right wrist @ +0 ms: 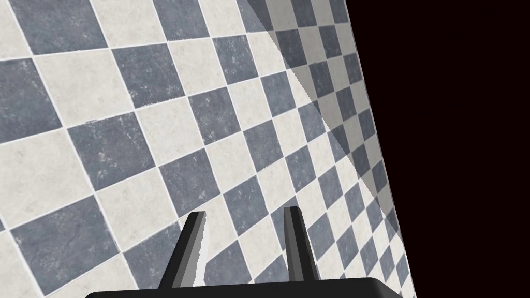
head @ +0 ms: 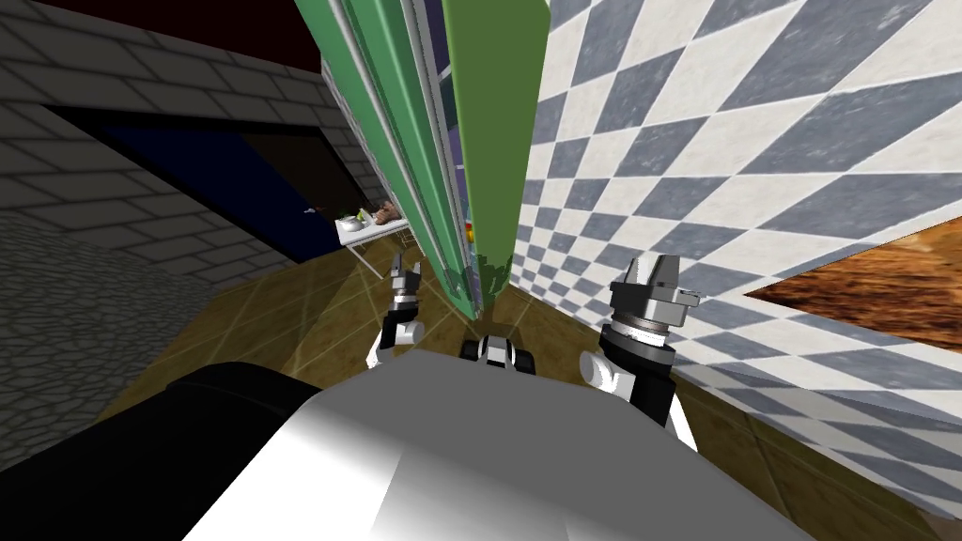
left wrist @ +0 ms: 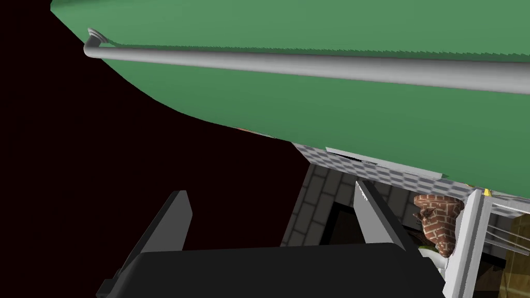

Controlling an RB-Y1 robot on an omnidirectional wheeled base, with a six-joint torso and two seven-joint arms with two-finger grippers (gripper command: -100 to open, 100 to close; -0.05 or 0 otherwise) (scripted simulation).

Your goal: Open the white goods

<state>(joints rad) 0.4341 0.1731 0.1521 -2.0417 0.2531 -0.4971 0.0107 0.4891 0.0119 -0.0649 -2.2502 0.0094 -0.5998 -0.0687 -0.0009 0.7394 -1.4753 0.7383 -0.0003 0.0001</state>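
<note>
The appliance is a tall green fridge (head: 498,141) straight ahead against the checkered wall. Its darker green door (head: 395,122) carries a long grey bar handle (head: 362,103). A narrow gap between door and body shows coloured things inside. My left gripper (head: 406,272) hovers low in front of the door, open and holding nothing. In the left wrist view the door (left wrist: 336,119) and the handle (left wrist: 310,64) lie beyond the left gripper (left wrist: 274,212), apart from its fingers. My right gripper (head: 658,272) is raised by the checkered wall, and in the right wrist view the right gripper (right wrist: 244,227) holds nothing, its fingers narrowly apart.
A small white table (head: 371,235) with food items stands past the fridge's left side; its leg (left wrist: 471,238) and a brick-patterned object (left wrist: 437,217) show near my left hand. A grey brick wall with a dark opening (head: 216,178) is left. A wooden surface (head: 874,282) is right.
</note>
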